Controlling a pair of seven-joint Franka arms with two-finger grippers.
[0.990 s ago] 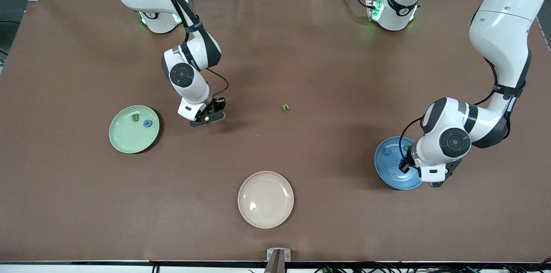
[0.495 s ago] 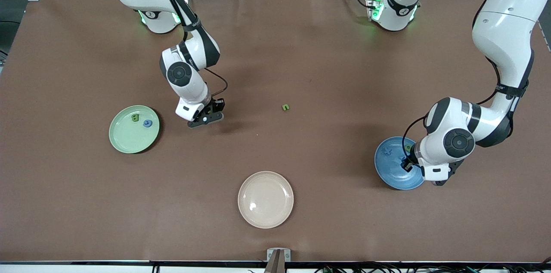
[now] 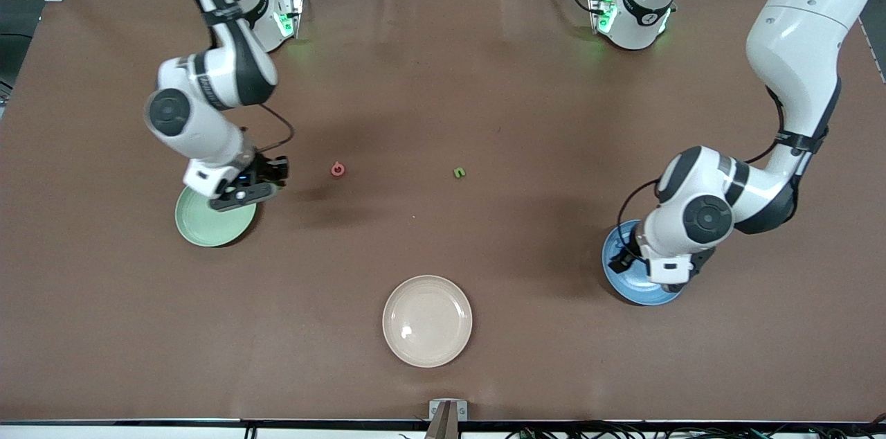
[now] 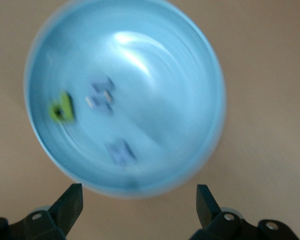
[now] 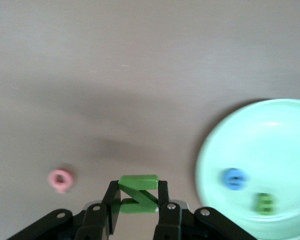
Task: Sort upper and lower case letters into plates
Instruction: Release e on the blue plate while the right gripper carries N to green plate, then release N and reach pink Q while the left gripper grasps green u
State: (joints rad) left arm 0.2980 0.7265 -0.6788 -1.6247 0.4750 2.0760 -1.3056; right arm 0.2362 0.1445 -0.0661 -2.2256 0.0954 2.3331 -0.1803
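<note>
Right gripper [image 5: 138,200]: you have it clamped on a flat green Z-shaped letter block [image 5: 138,192], carried from mid-table to the rim of the glossy light green round plate [image 3: 201,230], over its edge toward the bases. Judged: delivery nearly made, release outstanding. In that plate, just beside the claw in the right wrist view only, lie a small blue rounded letter [image 5: 234,178] and a darker green block letter [image 5: 264,202]; the front view hides both under the wrist. Well apart from this claw, on the brown table mat [image 3: 443,100], a small pink ring-shaped letter [image 3: 337,169] now shows where the arm stood a second ago, and farther toward the left arm's end a small yellow-green letter [image 3: 459,172] lies unmoved; both await sorting. Left gripper [image 4: 140,197]: you have its jaws spread wide, having parted within the last second, hanging over the glossy medium blue round plate [image 4: 190,75]. The left wrist view alone shows its contents: a green letter [image 4: 61,108] and two pale blue letters [image 4: 102,92]. The cream-beige round plate [image 3: 427,320], nearest the front camera, holds nothing.
</note>
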